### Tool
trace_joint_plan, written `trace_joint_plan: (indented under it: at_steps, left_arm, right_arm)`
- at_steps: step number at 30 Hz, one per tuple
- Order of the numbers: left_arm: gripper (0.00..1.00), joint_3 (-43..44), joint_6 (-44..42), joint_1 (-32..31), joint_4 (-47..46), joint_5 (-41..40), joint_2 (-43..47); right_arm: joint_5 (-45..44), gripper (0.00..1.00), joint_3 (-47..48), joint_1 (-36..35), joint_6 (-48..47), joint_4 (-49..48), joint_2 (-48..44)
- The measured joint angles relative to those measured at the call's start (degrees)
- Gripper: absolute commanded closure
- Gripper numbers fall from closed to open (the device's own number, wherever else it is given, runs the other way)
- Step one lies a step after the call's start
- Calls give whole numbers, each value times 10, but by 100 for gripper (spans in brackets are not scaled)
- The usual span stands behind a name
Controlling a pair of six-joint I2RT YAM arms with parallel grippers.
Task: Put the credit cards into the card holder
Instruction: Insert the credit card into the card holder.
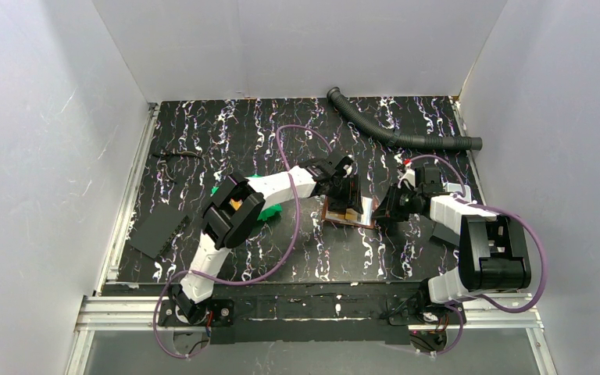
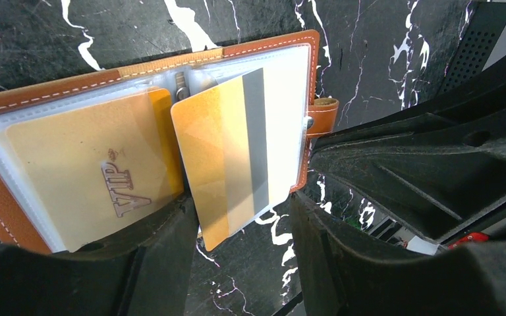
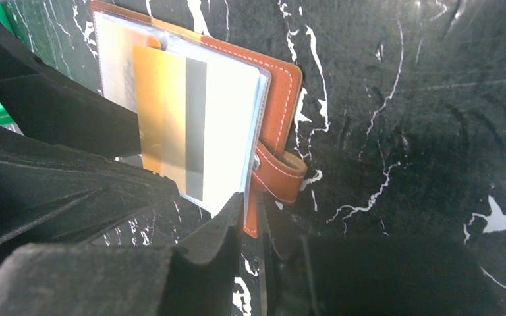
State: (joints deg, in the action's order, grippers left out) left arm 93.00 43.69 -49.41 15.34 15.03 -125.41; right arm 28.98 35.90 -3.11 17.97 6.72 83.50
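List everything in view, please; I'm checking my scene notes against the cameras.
card holder: one, brown leather, open, mid-table
VIP credit card: one, yellowish-tan, in the left clear sleeve
striped credit card: one, orange-yellow with a grey stripe, partly out of the right sleeve
object: one, green, under the left arm
hose: one, black, corrugated, back right
flat sheets: two, black; one at the left edge, one by the right arm
table: one, black with white marbling
walls: white, on three sides
left end effector: black, open, over the card holder
right end effector: black, fingers either side of the holder's snap-tab edge
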Motion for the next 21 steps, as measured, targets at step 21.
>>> trace_joint_plan:
  at_steps: [21]
  left_arm:
    - [36,14,-17,22,17,34,-3]
  right_arm:
    - [-5,51,45,8,7,10,34]
